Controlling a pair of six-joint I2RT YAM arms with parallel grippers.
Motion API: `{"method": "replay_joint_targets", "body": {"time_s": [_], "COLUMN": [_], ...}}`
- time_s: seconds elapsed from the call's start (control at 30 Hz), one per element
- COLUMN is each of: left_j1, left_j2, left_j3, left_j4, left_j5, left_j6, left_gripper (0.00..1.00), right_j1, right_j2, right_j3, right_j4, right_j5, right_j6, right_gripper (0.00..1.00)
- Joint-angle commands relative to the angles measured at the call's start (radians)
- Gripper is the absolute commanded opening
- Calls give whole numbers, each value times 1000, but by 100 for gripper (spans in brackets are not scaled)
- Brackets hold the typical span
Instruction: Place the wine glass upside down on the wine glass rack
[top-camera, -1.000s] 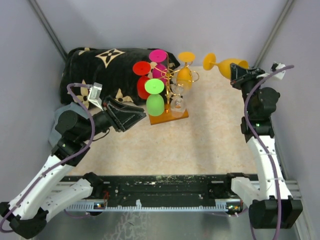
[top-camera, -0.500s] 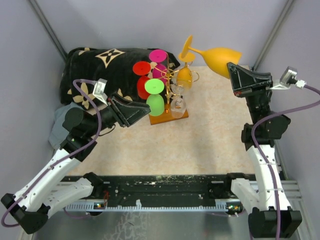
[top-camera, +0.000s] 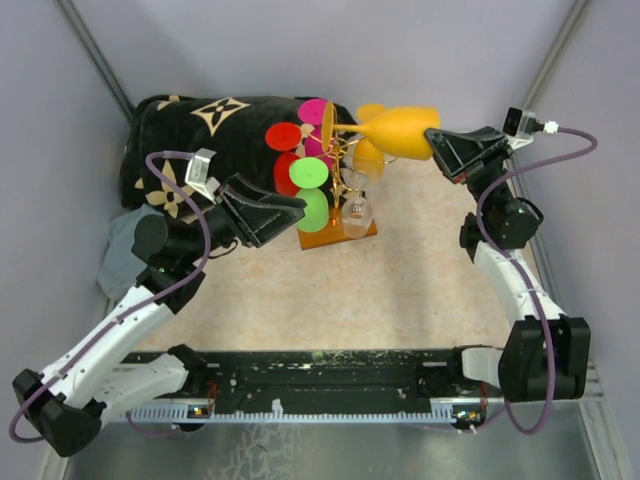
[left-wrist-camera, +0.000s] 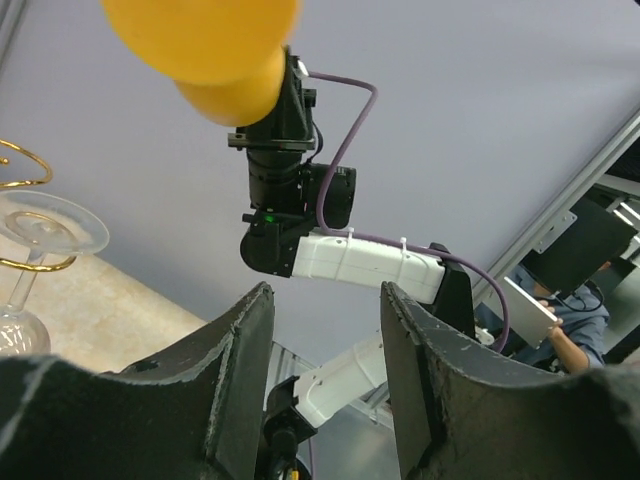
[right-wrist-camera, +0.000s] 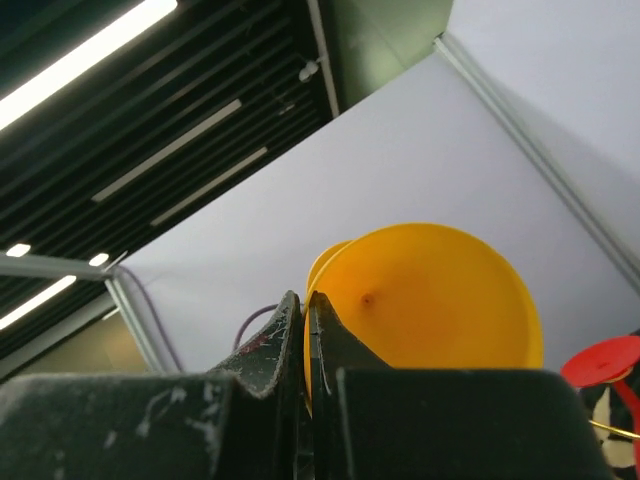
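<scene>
Clamped in the right gripper (top-camera: 436, 146): the orange glass (top-camera: 398, 130), gripped at the bowl's rim. Lying on its side in the air above the far edge, right of centre, stem pointing left at the rack (top-camera: 345, 150). Foot right at the gold wire top; touching or not, cannot tell. From the right wrist, one finger (right-wrist-camera: 265, 350) on either side of the orange glass (right-wrist-camera: 430, 300), squeezed tight.

Standing by the far edge, at about the centre, on its wooden base (top-camera: 340, 236). Already hung foot-up on the arms: red glass (top-camera: 283, 135), green glass (top-camera: 310, 172), pink glass (top-camera: 314, 111), clear glass (top-camera: 355, 207) and a second orange glass (top-camera: 368, 155).

About half open and empty: the left gripper (top-camera: 292, 212), hovering just left of the base, close to the green glass. From the left wrist, both fingers (left-wrist-camera: 240, 360) apart with nothing between, the orange glass (left-wrist-camera: 205, 45) high above, the clear glass (left-wrist-camera: 40, 232) at the left.

Heaped in the far-left corner: a black patterned blanket (top-camera: 200, 130).
</scene>
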Motion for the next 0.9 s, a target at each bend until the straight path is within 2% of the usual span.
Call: {"method": "replay_joint_targets", "body": {"time_s": [0.0, 0.23, 0.53, 0.7, 0.87], "left_j1": [39, 161, 187, 186, 186], "left_j2": [53, 170, 388, 470, 474], "left_j3": [-37, -105, -58, -51, -51], "left_j4": [260, 688, 1119, 1245, 1268], "left_j5": [83, 145, 156, 140, 128], "left_j6": [-137, -432, -725, -811, -820], "left_gripper": [53, 55, 58, 58, 58], "right_j1": [43, 50, 94, 152, 191], "right_j2": [-39, -53, -69, -70, -66], "right_j3": [71, 67, 28, 4, -9], "right_j4": [272, 272, 273, 271, 262], "right_j5": [-78, -99, -96, -86, -86], "right_j6": [44, 55, 49, 17, -7], "right_gripper": [0, 0, 0, 0, 0]}}
